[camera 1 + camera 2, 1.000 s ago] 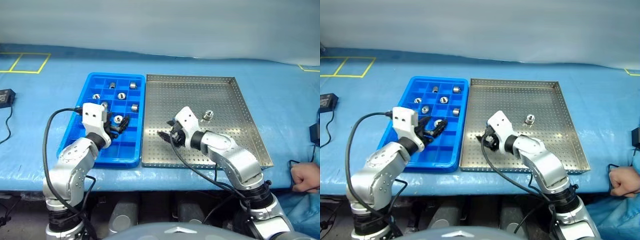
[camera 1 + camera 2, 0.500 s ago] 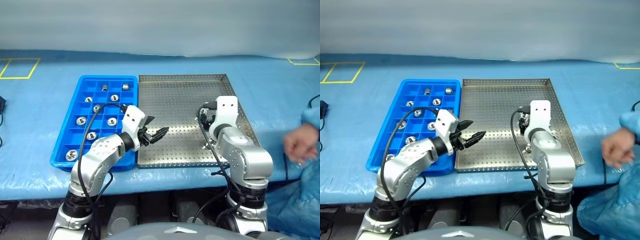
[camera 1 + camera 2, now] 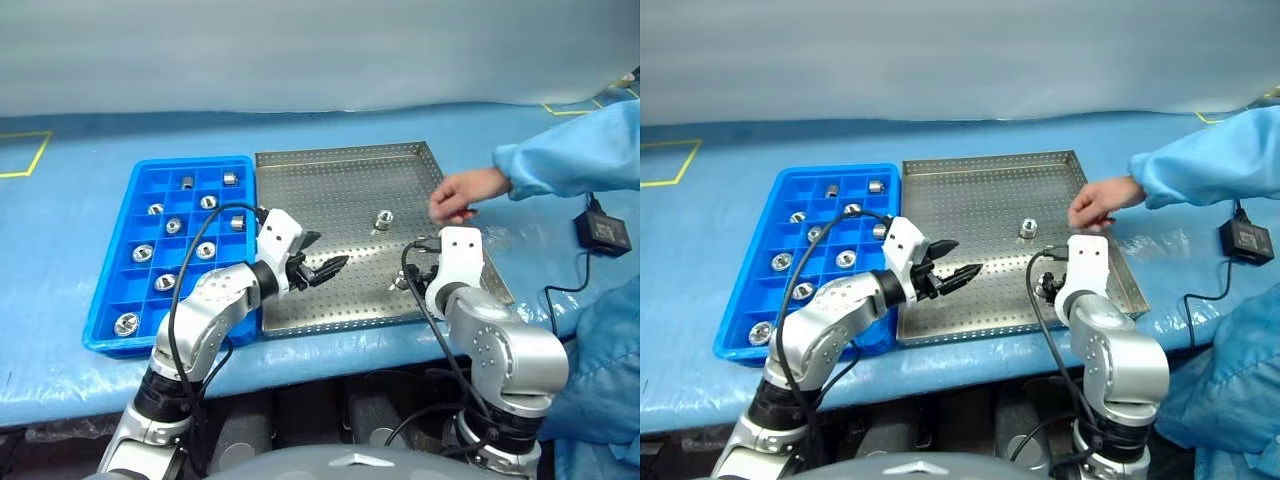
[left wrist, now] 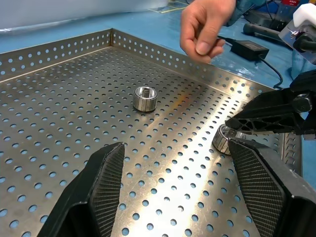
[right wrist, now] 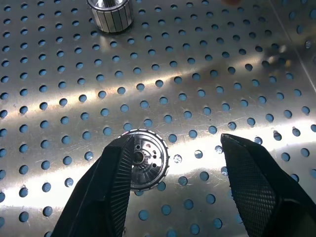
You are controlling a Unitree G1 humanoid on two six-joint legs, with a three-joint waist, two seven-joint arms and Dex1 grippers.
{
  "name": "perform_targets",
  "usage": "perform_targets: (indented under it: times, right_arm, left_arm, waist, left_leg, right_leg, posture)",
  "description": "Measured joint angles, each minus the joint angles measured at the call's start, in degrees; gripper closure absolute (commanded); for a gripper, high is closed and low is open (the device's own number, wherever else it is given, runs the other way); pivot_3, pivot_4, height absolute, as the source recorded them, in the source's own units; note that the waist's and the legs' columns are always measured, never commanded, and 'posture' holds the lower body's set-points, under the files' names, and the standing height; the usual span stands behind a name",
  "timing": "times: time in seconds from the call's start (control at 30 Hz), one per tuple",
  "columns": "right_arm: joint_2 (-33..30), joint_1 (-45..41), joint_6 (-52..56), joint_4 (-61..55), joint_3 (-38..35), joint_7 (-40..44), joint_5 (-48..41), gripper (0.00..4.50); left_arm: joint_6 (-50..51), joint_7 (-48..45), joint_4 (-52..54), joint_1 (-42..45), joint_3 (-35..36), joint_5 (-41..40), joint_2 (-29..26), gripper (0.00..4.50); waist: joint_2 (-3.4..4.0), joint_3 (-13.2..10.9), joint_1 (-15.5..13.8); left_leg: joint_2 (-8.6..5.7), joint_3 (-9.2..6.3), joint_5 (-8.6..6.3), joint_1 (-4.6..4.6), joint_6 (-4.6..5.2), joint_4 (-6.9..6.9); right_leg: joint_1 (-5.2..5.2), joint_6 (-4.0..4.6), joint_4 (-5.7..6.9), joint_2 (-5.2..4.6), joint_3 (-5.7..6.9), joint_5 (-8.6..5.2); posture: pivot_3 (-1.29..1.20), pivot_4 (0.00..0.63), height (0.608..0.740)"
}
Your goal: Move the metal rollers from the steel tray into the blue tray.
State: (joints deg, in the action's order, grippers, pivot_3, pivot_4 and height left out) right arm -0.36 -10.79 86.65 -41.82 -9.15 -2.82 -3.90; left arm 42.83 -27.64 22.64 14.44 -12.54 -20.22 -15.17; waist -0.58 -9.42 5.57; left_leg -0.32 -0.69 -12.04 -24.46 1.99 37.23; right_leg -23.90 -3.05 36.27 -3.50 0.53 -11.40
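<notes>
On steel tray (image 3: 340, 190), 2 unlabelled metal rollers (image 4: 145, 98)

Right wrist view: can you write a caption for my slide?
Open right gripper hovers over the steel tray, one metal roller beside its finger, another roller farther off.

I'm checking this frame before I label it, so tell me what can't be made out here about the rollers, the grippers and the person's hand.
- Roller under the right gripper: one finger covers its edge in the right wrist view, so contact is unclear.
- Same roller in the head views: mostly hidden behind the right wrist.
- Person's hand: fingers pinched; anything held is too small to tell.
- Blue tray: the left arm covers its near right compartments.
</notes>
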Motion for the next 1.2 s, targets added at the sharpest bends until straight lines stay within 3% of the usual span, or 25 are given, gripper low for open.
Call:
perform_targets:
  times: [0.2,0.3,0.4,0.6,0.7,1.2]
  right_arm:
    - [1.24,0.57,-1.45,2.49,-0.38,0.67,-0.02,1.55]
    - [1.98,0.59,-2.77,3.18,-0.59,1.3,-0.07,2.21]
    - [2.36,0.69,-3.38,3.68,-0.69,1.61,-0.25,3.15]
    - [2.35,0.45,-4.42,4.5,-0.75,1.68,-0.29,3.15]
    - [2.7,0.51,-4.89,4.92,-0.58,1.99,-0.76,3.6]
    - [2.07,0.33,-5.32,5.15,0.37,3.25,-1.26,3.61]
  left_arm:
    - [0.01,0.05,0.0,0.0,-0.4,0.02,-0.72,0.89]
    - [0.01,0.17,0.0,-0.01,-0.39,0.04,-0.84,0.84]
    - [0.02,0.32,0.01,-0.02,-0.38,0.05,-0.91,0.84]
    - [0.08,1.31,0.02,-0.27,-0.38,0.08,-1.09,0.84]
    - [0.12,1.4,0.02,-0.28,-0.38,0.07,-1.22,0.84]
    - [0.23,2.5,0.1,-0.5,0.02,0.01,-2.23,0.84]
  waist:
    - [0.01,0.0,-0.07]
    - [0.01,0.01,-0.17]
    - [0.01,0.01,-0.22]
    - [0.01,0.02,-0.39]
    - [0.01,0.02,-0.36]
    - [0.02,0.02,-0.69]
  left_leg:
    - [0.0,0.0,0.0,0.01,0.0,0.01]
    - [0.0,0.0,0.0,0.01,0.0,0.0]
    - [0.0,0.0,0.0,0.01,0.0,0.01]
    - [0.0,0.0,0.0,0.04,0.0,0.02]
    - [0.0,0.0,0.0,0.06,0.0,0.02]
    - [0.0,0.01,0.0,0.05,0.0,-0.01]
  right_leg:
    - [0.01,-0.01,0.01,0.0,-0.01,0.0]
    - [0.01,-0.01,0.0,0.0,-0.01,0.0]
    - [0.01,-0.01,0.0,0.0,-0.01,0.0]
    - [0.04,-0.02,0.01,-0.01,-0.02,0.01]
    - [0.04,-0.02,0.02,0.0,-0.02,0.01]
    - [0.01,-0.01,0.02,-0.01,-0.03,0.0]
  posture:
    - [-0.18,0.15,0.74]
    - [-0.17,0.15,0.74]
    - [-0.16,0.15,0.74]
    - [-0.15,0.15,0.74]
    - [-0.15,0.15,0.74]
    - [-0.14,0.15,0.74]
